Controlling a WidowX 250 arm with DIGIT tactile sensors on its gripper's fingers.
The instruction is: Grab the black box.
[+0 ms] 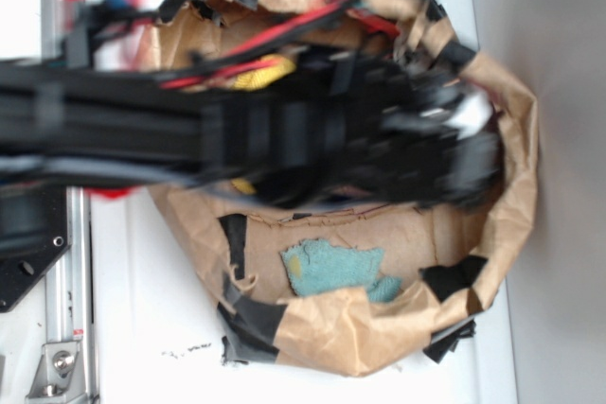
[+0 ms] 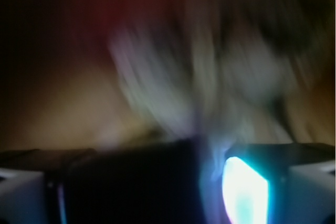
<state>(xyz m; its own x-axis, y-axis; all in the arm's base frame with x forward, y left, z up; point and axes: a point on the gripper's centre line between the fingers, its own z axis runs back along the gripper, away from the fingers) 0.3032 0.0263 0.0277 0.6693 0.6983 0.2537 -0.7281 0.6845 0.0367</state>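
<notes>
Step in hand: I judge that the arm (image 1: 237,130) is in the reaching or grasping part of the task. It lies across the paper bag (image 1: 492,234), and its outline is smeared, so it seems to be in motion.

Black box: in the exterior view I cannot find it; the arm covers the upper half of the bag's inside. In the wrist view a dark flat shape with a rounded corner (image 2: 131,182) fills the bottom edge. This may be the black box, very close to the camera, but the blur does not let me be sure.

Claw: the claw (image 1: 464,153) is at the right end of the arm, inside the bag near its right wall. Both views are too blurred to tell whether the jaws are apart or together, or whether they hold or touch anything.

Other things: a blue-green cloth (image 1: 331,267) lies on the bag's floor, below the arm and apart from it. A bit of something yellow (image 1: 265,71) shows above the arm. The bag stands on a white tabletop (image 1: 123,309).

Next move: if the box is between the jaws, the claw needs to close firmly and lift straight up, free of the bag's wall. If not, it needs first to come to rest over the box.
</notes>
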